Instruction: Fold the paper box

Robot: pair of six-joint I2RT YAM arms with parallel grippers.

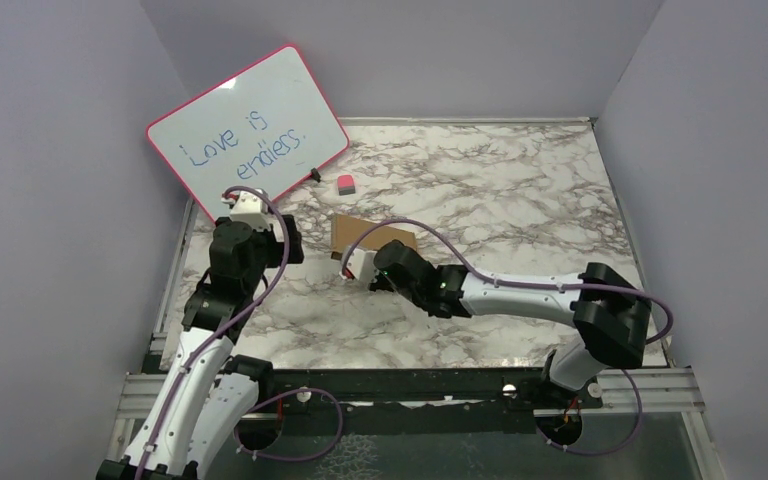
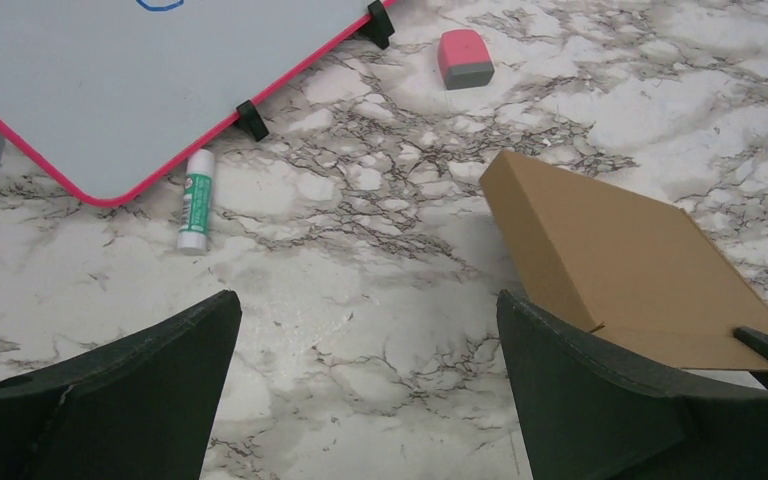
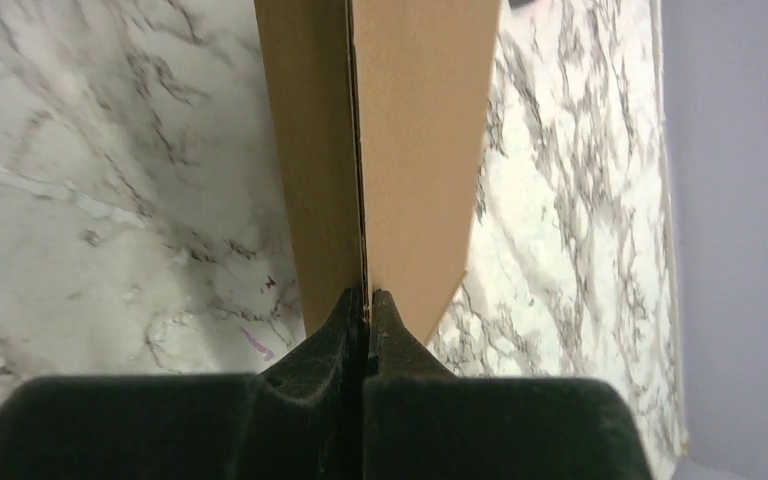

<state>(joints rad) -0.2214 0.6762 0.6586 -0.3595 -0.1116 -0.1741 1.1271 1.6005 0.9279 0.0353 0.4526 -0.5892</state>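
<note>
The paper box (image 1: 360,234) is a plain brown cardboard piece lying near the middle of the marble table (image 1: 520,190). My right gripper (image 1: 358,262) sits at its near edge. In the right wrist view that gripper (image 3: 365,296) is shut on a thin edge of the paper box (image 3: 410,150), which runs straight away from the fingertips. My left gripper (image 2: 368,305) hangs open to the left of the paper box (image 2: 610,260), with only bare marble between its fingers (image 2: 150,370). In the top view the left gripper (image 1: 290,240) stands beside the cardboard without touching it.
A pink-rimmed whiteboard (image 1: 245,130) leans at the back left. A pink eraser (image 1: 345,183) lies behind the cardboard. A glue stick (image 2: 197,200) lies by the whiteboard's lower edge. Grey walls enclose the table on three sides.
</note>
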